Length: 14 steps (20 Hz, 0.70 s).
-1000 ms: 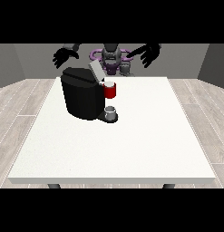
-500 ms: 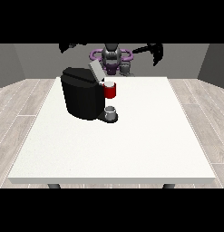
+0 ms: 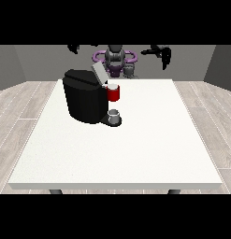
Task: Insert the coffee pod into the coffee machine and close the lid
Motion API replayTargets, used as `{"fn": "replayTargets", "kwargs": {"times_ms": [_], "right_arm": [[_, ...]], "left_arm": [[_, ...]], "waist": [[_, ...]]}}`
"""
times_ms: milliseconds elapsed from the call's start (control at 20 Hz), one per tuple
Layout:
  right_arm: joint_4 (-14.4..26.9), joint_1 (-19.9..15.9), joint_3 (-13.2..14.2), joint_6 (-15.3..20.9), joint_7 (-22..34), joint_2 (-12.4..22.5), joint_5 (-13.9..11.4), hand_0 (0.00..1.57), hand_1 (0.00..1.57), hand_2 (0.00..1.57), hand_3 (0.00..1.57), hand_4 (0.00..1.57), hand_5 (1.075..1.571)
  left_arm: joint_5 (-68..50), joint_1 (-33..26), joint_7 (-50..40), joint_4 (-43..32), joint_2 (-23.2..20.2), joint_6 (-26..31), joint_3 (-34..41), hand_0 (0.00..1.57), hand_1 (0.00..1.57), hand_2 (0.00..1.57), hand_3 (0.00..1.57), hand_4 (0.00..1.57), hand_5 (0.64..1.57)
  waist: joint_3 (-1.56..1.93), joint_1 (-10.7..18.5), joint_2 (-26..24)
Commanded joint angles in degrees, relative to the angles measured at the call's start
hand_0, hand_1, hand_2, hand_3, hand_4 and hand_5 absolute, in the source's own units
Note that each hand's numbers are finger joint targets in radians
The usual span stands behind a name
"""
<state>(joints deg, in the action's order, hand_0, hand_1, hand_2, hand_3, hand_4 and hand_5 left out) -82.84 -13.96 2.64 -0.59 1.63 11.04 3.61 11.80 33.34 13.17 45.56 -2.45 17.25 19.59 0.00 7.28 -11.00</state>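
Both hands up high, hand at view's right holding nothing, fingers hanging.

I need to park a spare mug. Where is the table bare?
The table is bare along the near edge and over the whole half at the view's right. The crowded spot is the far corner at the view's left, around the coffee machine and its cup.

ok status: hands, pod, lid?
Both hands raised behind the table, holding nothing: hand at view's right, hand at view's left mostly cropped. Coffee machine lid up. Pod not identifiable.
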Motion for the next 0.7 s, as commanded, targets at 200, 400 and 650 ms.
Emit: {"fn": "replayTargets", "kwargs": {"times_ms": [200,400,650], "right_arm": [[6.95,-4.73,1.71,-0.65,-1.7,-0.34,-0.63,0.0,0.0,0.0,0.0,0.0,1.571],[8.82,-7.01,2.47,-3.2,-2.98,0.16,0.55,0.0,0.0,0.0,0.0,0.0,1.571],[14.0,-10.69,5.42,-3.14,-5.09,0.42,1.93,0.0,0.0,0.0,0.0,0.0,1.571]], "left_arm": [[-5.86,-6.47,-4.95,12.56,2.39,0.72,-5.64,0.0,0.0,0.0,0.0,0.2,1.571],[-6.49,-10.25,-5.6,18.46,2.01,-0.38,-6.13,0.0,0.0,0.0,0.0,0.0,1.571],[-9.22,-11.8,-7.3,22.99,2.26,-1.91,-6.69,0.0,0.0,0.0,0.0,0.0,1.571]], "waist": [[0.02,3.31,1.87],[0.01,2.29,4.83],[0.01,2.57,8.74]]}}
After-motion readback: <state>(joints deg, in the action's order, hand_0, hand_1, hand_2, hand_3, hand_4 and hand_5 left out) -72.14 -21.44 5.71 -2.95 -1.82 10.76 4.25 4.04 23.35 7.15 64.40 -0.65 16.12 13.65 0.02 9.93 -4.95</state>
